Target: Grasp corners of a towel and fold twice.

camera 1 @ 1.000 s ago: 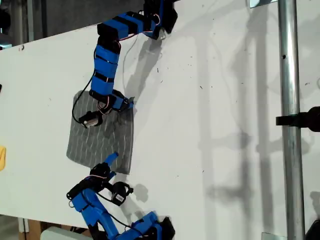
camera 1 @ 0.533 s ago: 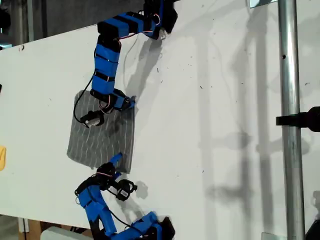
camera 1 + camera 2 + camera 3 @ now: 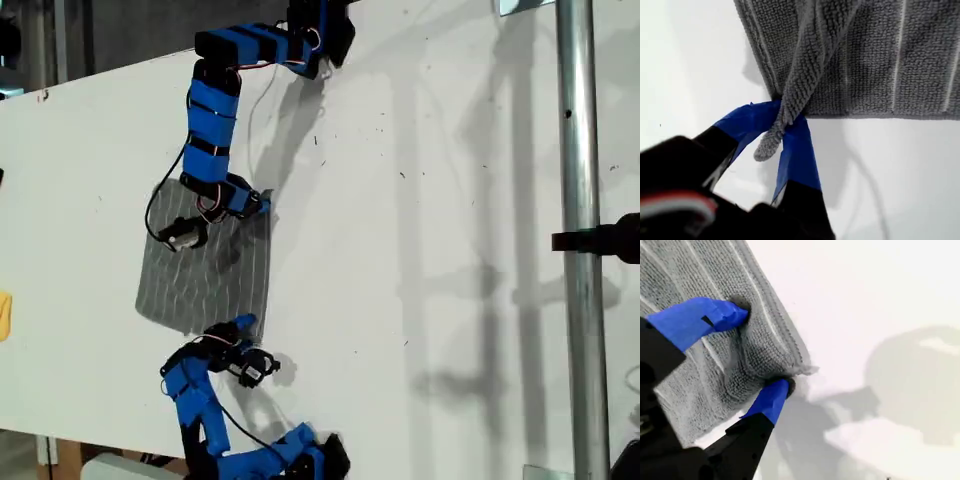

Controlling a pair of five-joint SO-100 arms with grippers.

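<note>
Slippage is our main worry. On the white surface (image 3: 420, 150) the grey striped towel (image 3: 205, 275) lies flat, towards the exterior view's left, with an arm at each of its two corners on the exterior view's right. Our first claw (image 3: 782, 122) is pressed together on only a thin twist of one corner (image 3: 771, 140), which could pull free when lifted. Our second claw (image 3: 762, 351) is spread, its tips resting on cloth beside the other corner (image 3: 802, 371). If it closes badly, it may bunch the towel or miss it, and the fold would skew.
</note>
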